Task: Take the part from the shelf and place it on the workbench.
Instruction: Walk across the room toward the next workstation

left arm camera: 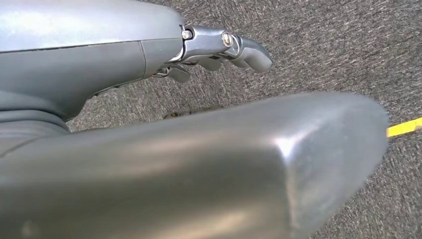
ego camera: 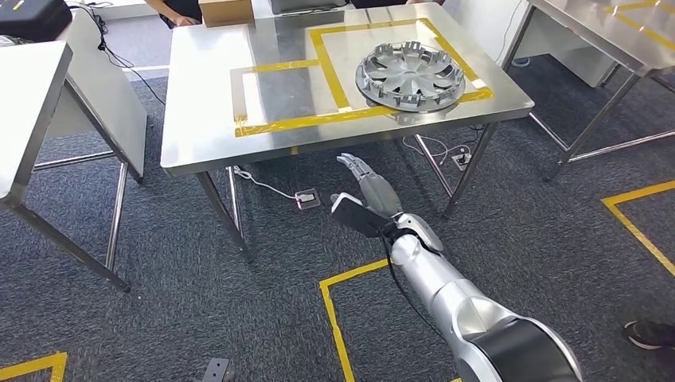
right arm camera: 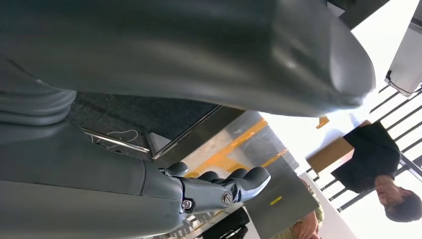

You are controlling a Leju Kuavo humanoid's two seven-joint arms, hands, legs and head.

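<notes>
Lying already on the workbench (ego camera: 199, 119), upper right of the head view, inside the yellow tape: the part (ego camera: 410, 76), a silver wheel cover. Hanging below the table edge, mid-frame: right hand (ego camera: 368, 199), fingers spread, holding nothing. Seeming nearly finished.

Left hand (left arm camera: 219, 47) over carpet, holding nothing too.

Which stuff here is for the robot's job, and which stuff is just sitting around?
For the job:
- wheel cover, lying on the workbench inside the yellow tape
- right hand, holding nothing, below the bench edge

Just lying about:
- cardboard box at the far edge
- power strip on the carpet
- side table
</notes>
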